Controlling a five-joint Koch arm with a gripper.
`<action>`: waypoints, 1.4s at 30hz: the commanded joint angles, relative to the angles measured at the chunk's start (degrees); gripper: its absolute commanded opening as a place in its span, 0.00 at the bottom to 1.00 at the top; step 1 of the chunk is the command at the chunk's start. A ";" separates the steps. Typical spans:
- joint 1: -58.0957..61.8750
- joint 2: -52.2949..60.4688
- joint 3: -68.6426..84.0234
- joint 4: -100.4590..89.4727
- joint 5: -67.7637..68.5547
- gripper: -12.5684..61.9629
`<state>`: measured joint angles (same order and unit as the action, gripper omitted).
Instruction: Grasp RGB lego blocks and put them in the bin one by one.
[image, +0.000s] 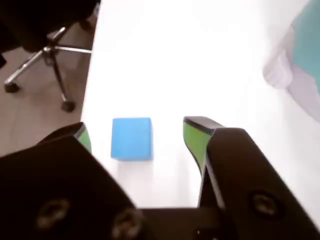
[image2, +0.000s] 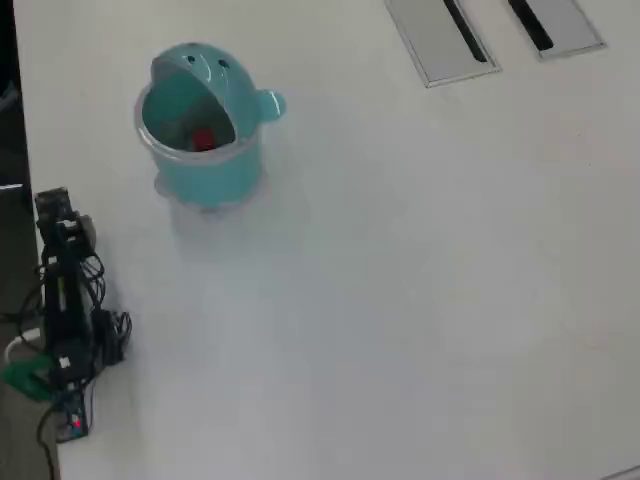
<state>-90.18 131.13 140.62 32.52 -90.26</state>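
In the wrist view a blue block (image: 131, 138) lies on the white table between my gripper's (image: 139, 131) two green-padded jaws. The jaws stand wide apart, with gaps on both sides of the block, and touch nothing. The teal bin (image: 307, 35) shows blurred at the upper right. In the overhead view the bin (image2: 205, 175) stands upright at the upper left with a red block (image2: 205, 140) inside it. The arm (image2: 62, 300) lies along the table's left edge and hides the blue block there. No yellow-green block shows in either view.
The table's left edge (image: 90, 75) runs close beside the gripper, with an office chair's base (image: 50, 50) on the floor beyond it. Two grey recessed panels (image2: 440, 35) with dark slots sit at the overhead view's top right. Cables (image2: 100, 335) trail by the arm.
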 joint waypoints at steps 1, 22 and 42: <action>-1.05 2.90 -0.88 -1.23 0.18 0.62; -5.71 -20.65 5.71 -26.54 1.14 0.61; -7.73 -30.06 -0.09 -29.36 2.37 0.46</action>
<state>-97.47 100.81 145.11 6.06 -87.98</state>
